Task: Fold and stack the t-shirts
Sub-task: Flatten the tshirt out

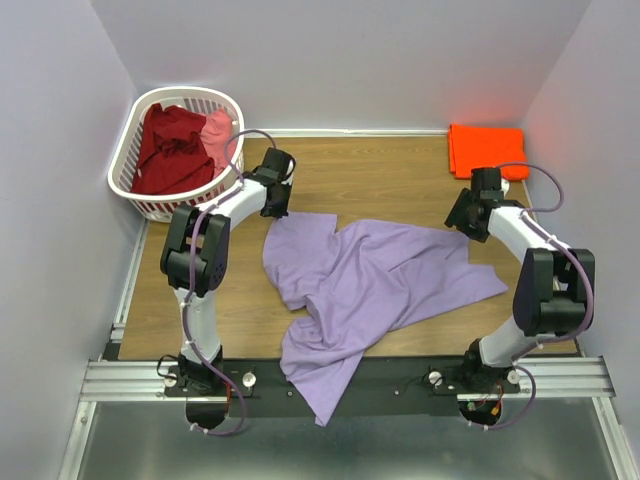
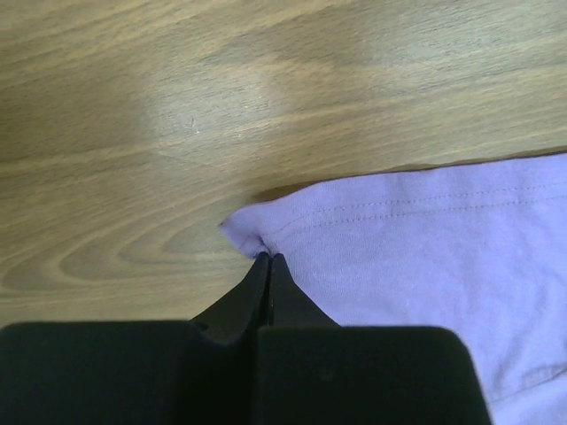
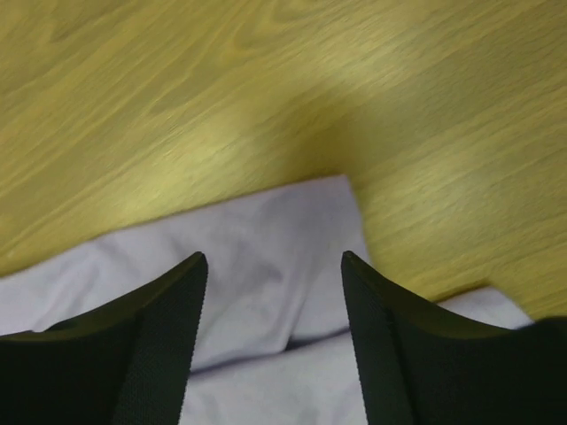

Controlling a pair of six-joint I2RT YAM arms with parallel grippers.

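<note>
Lavender t-shirt, position? — K.

Middle of the wooden surface, spread out but rumpled, with folds running across it. One end drapes over the near edge and across the metal rail, between the two arm bases. — M.

Left fingers? — K.

Clenched, tips pressed together on a corner of the shirt's stitched hem, at its far left edge. Cloth puckers right at the tips. Left wrist view shows bare wood to the left of that corner and beyond it. — M.

Right fingers? — K.

Released, spread wide. They hover over the shirt's far right corner. In the right wrist view that corner lies between the two tips, wood beyond it. The tips do not touch the cloth. — M.

Other shirts? — K.

Orange t-shirt, folded flat, far right corner of the surface, just beyond the right arm's wrist. Dark red t-shirt and pink t-shirt, both crumpled inside the white basket, far left corner. Pink sits to the right of the red. — M.
</note>
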